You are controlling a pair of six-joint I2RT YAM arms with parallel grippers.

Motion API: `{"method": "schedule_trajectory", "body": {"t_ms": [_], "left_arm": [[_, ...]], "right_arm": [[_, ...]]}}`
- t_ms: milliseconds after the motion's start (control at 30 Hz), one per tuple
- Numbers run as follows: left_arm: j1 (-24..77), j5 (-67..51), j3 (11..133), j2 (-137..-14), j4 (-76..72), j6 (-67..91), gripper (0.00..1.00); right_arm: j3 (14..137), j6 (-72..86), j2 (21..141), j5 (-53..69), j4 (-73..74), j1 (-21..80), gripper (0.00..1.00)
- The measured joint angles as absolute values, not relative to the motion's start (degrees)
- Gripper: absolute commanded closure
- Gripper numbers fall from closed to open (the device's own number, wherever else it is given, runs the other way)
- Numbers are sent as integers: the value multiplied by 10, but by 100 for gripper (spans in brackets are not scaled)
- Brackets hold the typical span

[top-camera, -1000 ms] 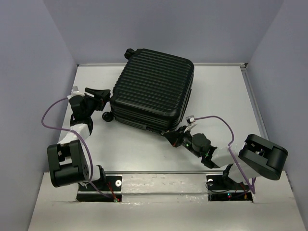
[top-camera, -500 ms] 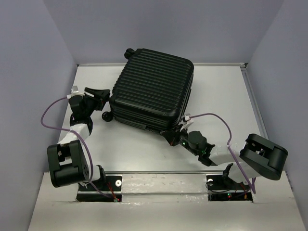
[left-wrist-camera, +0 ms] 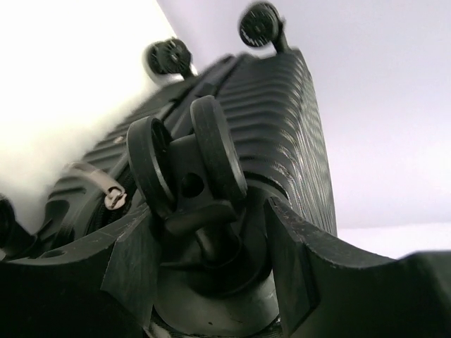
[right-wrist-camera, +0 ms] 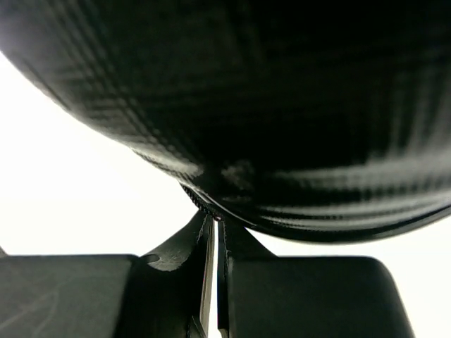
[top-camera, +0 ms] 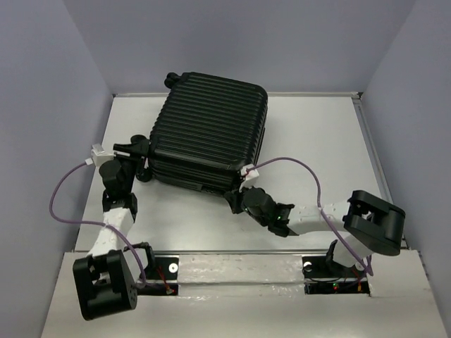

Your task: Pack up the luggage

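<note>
Luggage (top-camera: 208, 137): big black hard-shell case, horiz. ribbed shell, roughly square w/ rounded corners, lying flat and shut at 12 o'clock on the white table (top-camera: 324, 141), turned a bit off square. Small black wheels along its 9 o'clock edge.

Left gripper (top-camera: 134, 149) at the case's 8 o'clock corner; in left wrist view its fingers (left-wrist-camera: 134, 264) stand apart, straddling a twin wheel (left-wrist-camera: 187, 165).

Right gripper (top-camera: 236, 201) at the case's 5 o'clock edge, fingers together, tips against the zip seam (right-wrist-camera: 211, 211).
</note>
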State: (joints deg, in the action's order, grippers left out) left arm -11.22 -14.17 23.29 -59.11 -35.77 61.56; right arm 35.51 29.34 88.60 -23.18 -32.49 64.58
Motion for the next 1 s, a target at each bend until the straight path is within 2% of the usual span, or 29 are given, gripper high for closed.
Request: {"method": "schedule_trajectory", "body": {"t_ms": [133,267,500,600,733,833,1000], "left_arm": [[-96,-147,183,-508,-341,618,94],[-54,-203,148,-448,-326,618,94],[116,-170,114,-364,-304,634,94],[199,-163,111,-363,-302,635,94],[263,-176,112,-393,-315,627,94],[295,-189,111,-415,-313,617,94],[309,-185,130,-416,-291,604,94]], "right_arm": [[313,300,819,-203,-287,604,93],[270,298,710,-174,-206,522,93],[270,253,600,-164,-74,430,93],[273,264,624,-123,-142,447,93],[295,272,747,-109,-252,569,93],[350,262,844,-106,-251,642,93],[377,257,872,-86,-293,652,93]]}}
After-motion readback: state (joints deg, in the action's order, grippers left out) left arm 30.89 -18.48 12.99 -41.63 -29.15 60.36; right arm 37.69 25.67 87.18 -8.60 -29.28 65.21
